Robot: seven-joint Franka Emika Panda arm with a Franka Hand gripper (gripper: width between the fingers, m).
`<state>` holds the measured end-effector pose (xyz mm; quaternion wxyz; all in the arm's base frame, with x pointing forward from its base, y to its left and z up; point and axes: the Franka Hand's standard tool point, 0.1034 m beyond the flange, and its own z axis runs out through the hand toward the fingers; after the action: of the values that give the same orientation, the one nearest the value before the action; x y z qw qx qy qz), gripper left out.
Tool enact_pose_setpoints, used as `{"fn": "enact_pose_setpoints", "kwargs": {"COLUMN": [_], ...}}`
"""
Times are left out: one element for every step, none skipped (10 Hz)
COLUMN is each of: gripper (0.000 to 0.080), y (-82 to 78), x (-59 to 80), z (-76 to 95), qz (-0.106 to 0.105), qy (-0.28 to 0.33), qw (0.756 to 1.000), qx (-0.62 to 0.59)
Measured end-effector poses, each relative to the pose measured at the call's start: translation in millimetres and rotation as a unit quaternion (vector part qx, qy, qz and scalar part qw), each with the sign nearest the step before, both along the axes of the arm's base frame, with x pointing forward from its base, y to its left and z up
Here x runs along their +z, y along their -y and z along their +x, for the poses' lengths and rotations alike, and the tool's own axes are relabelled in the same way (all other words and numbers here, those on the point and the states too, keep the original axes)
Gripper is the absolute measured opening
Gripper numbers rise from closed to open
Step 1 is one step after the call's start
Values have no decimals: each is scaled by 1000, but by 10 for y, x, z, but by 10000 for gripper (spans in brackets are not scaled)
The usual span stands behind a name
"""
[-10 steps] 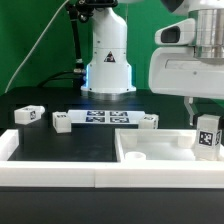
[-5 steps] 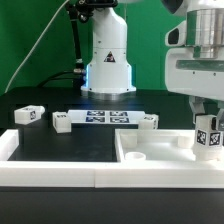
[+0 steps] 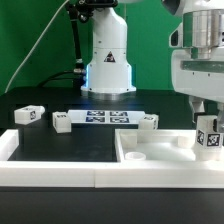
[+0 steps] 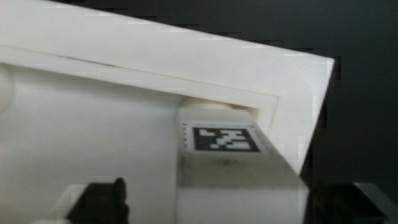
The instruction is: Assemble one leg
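My gripper (image 3: 209,128) is opening around a leg (image 3: 210,139), a small white block with a square tag, at the exterior view's right. The leg stands upright at the near right corner of the large white panel (image 3: 150,150). The leg touches the panel. In the wrist view the leg (image 4: 224,140) sits between my two dark fingers (image 4: 103,200), right by the panel's raised corner rim (image 4: 267,95). Three more legs lie on the table: one (image 3: 29,115) at the left, one (image 3: 62,122) beside it, one (image 3: 148,121) near the panel.
The marker board (image 3: 105,117) lies flat between the loose legs. The robot base (image 3: 107,62) stands behind it. A white raised wall (image 3: 50,172) runs along the front and left of the table.
My gripper has turned in place around the leg. The loose legs have not moved.
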<state>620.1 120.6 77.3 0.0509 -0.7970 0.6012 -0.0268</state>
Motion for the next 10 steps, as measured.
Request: {"fn": "enact_pose_setpoints", "kwargs": {"gripper": [640,640,648,648,648,648,648,648,648,648], "y": [1,-15,-58,-76,-67,-36,-35,-54,-82,-94], "x": [3,16,33,48,54,45,46,55,62,63], "z": [1,11,24,40,53,62,72,86,93,91], "qz": [-8,-16,-23,-34,-42,-48,-51,-64,-77,-86], "qy": [2,5,10,14,17,19,16,12,9,8], "qw": [998,990,980,963,944,923,904,874,844,819], "qx": [68,140,197,266,328,382,423,482,531,567]}}
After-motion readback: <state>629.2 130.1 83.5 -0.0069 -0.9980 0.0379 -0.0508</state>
